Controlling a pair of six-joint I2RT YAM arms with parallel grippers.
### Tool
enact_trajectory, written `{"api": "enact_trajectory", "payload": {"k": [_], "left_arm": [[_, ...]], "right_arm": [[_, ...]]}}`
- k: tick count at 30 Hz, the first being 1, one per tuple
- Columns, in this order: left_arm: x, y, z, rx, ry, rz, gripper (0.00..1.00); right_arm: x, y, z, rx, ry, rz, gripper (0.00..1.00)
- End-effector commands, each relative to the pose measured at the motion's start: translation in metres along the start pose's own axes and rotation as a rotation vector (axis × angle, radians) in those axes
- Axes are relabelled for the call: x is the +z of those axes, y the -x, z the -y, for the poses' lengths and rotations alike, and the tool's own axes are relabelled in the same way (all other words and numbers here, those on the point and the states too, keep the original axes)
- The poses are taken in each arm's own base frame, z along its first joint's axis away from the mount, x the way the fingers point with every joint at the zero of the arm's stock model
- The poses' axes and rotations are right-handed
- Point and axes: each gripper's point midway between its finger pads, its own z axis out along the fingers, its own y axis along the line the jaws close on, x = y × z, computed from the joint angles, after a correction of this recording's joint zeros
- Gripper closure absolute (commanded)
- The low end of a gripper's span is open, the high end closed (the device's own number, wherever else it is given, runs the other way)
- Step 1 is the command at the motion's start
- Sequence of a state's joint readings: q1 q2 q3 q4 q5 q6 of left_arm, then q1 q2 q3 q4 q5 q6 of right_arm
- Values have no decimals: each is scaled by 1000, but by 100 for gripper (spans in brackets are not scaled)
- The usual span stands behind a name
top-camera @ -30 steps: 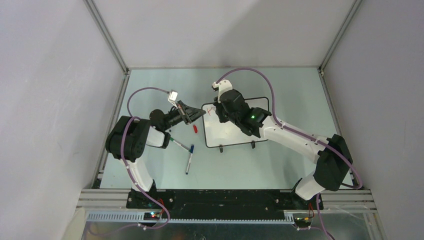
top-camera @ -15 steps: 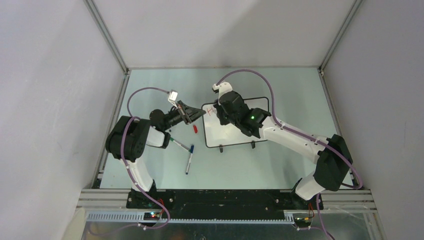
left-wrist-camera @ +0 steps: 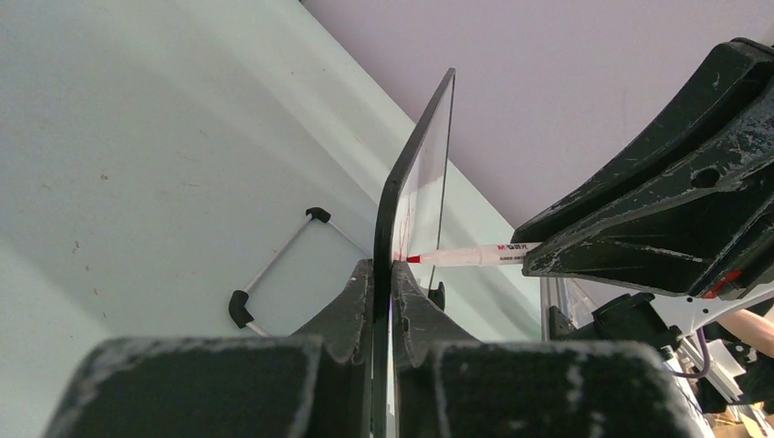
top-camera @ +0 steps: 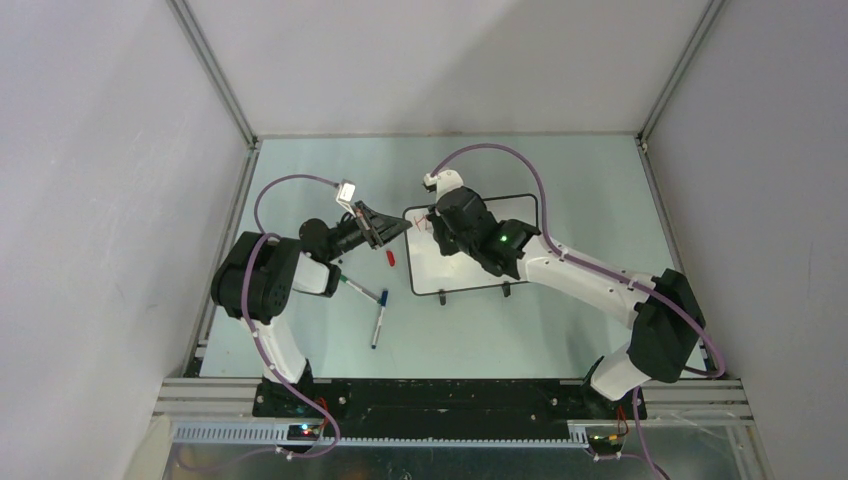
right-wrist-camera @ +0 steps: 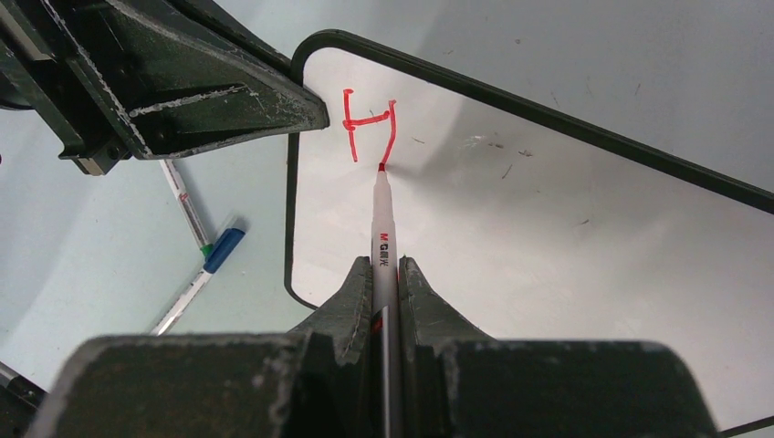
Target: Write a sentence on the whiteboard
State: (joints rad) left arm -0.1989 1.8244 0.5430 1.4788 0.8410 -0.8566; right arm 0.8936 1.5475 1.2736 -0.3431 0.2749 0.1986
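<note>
Glossy whiteboard point(top-camera: 460, 270) lies between the arms overhead; the right gripper point(top-camera: 430, 224) has edged along its far-left corner. Left wrist: the left gripper point(left-wrist-camera: 383, 278) clamps its edge. Right wrist: jaws clenched on the marker point(right-wrist-camera: 381, 210) finish a red "H" point(right-wrist-camera: 370, 123), so the sentence is barely begun.

table: pale green flat top point(top-camera: 600, 180), grey walls on the left, right and far sides, metal rail along the near edge
whiteboard: point(top-camera: 462, 272) right of centre, white face seen from above, thin black frame, rounded corners, two small black feet at its near edge
red cap: point(top-camera: 391, 257) on the table just left of the whiteboard's left edge, not touching it
green-marked pen: point(top-camera: 362, 290) lies diagonally, nearer than the red cap and to its left
blue-capped pen: point(top-camera: 378, 322) nearer still, cap end almost meeting the green-marked pen's end, forming a V
</note>
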Motion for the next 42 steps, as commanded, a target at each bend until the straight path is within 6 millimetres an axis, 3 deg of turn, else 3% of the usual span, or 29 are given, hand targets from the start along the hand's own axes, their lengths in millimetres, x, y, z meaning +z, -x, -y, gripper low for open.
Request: {"api": "enact_trajectory", "payload": {"k": [1,8,42], "left_arm": [[6,12,12,79,-50,27,100],[5,12,12,79,-49,27,100],[6,11,13,89,-51,28,100]], "right_arm": [[-17,18,1,19,9,60,100],[-36,39,6,20,8,130,100],[-11,26,8,9,-20,114,100]]}}
